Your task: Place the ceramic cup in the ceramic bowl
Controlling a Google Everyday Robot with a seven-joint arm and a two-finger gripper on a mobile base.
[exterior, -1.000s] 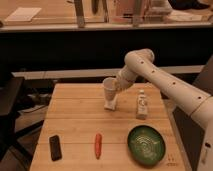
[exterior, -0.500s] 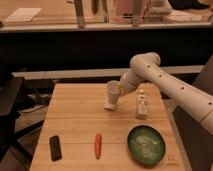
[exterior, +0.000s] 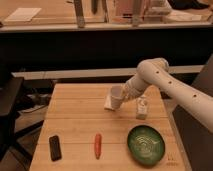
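The white ceramic cup [exterior: 116,95] is at the middle back of the wooden table [exterior: 80,125], tilted a little and just above a flat white block [exterior: 109,104]. My gripper [exterior: 123,94] comes in from the right and is shut on the cup's side. The dark green ceramic bowl [exterior: 145,144] sits at the front right of the table, well in front of the cup and to its right, and holds nothing.
A white bottle [exterior: 142,108] stands just right of the cup, between it and the bowl. A red chili-like object [exterior: 97,145] lies at the front middle and a black rectangular object [exterior: 55,148] at the front left. A dark counter runs behind the table.
The cup and my gripper have shifted slightly right and toward the front together. The arm's elbow has swung right. The other objects have not moved.
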